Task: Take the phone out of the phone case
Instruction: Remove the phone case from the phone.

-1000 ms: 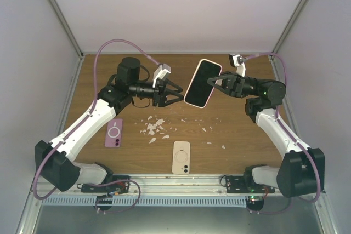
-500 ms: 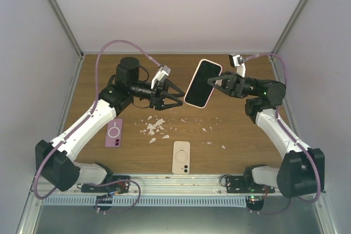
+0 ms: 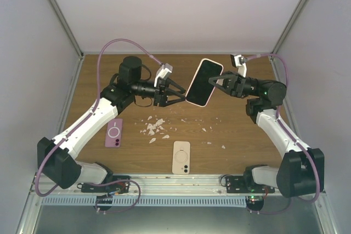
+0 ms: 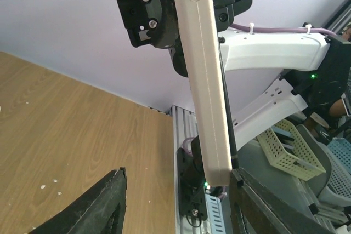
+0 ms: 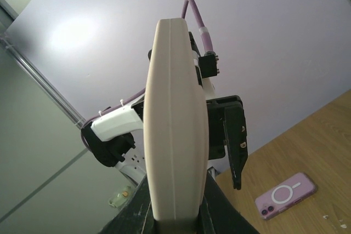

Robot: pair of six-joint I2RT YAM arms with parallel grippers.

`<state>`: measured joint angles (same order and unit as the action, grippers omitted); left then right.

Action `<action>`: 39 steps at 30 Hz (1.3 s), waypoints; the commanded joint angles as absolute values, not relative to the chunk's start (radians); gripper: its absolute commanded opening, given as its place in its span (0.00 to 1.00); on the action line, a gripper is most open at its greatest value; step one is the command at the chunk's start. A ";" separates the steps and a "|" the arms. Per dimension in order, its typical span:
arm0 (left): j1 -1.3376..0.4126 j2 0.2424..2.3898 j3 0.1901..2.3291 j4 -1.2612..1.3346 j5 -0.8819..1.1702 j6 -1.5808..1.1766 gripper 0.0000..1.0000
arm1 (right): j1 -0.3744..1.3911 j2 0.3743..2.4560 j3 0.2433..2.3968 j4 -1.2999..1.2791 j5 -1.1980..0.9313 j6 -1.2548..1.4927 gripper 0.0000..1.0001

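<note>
Clutter on the wooden tabletop (image 3: 241, 135) begins near the left edge, where a purple handset (image 3: 114, 132) lies flat, back up, its long axis running from near edge to far edge. Just right of it, toward the middle, white scraps (image 3: 154, 127) are scattered, with a few smaller flecks further right. A cream handset (image 3: 181, 157) lies flat close to the middle of the near edge, back up, camera lenses at its near end.

Above these and well clear of the tabletop, the left tool (image 3: 184, 96) reaches in from the left with its fingers about half open. In the left wrist view the lower end of the phone case (image 4: 205, 80) sits between those two fingers (image 4: 104, 206). One finger is just beside the case's lower corner; whether it touches cannot be told.

The phone (image 3: 204, 81) sits inside its case, in the air over the far half of the tabletop. Its dark screen faces the overhead camera. Its long axis is tilted, upper end toward the far right corner and lower end toward the near left. Right of it, the right tool (image 3: 215, 82) pinches the cased phone at its right-hand long edge, one finger on the front and one on the back. The right wrist view shows the pale case edge-on, rising from between the fingers.
</note>
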<state>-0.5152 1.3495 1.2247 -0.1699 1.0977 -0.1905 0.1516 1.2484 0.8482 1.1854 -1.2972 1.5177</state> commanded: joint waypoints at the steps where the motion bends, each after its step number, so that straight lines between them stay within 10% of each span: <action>1: -0.518 1.383 1.230 -0.188 0.948 -0.158 0.50 | 0.163 1.229 0.851 1.258 -1.253 1.546 0.00; 20: -0.515 1.481 1.282 -0.270 0.678 -0.107 0.46 | 0.187 1.256 0.833 1.524 -1.187 1.850 0.00; 39: -0.515 1.529 1.323 -0.199 0.818 -0.187 0.46 | 0.308 1.281 0.814 1.433 -1.268 1.719 0.00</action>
<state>-0.5293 1.4452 1.3201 -0.2623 0.9901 -0.1783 0.1993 1.3243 0.7910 1.3334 -1.2064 1.6787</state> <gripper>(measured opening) 0.464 0.110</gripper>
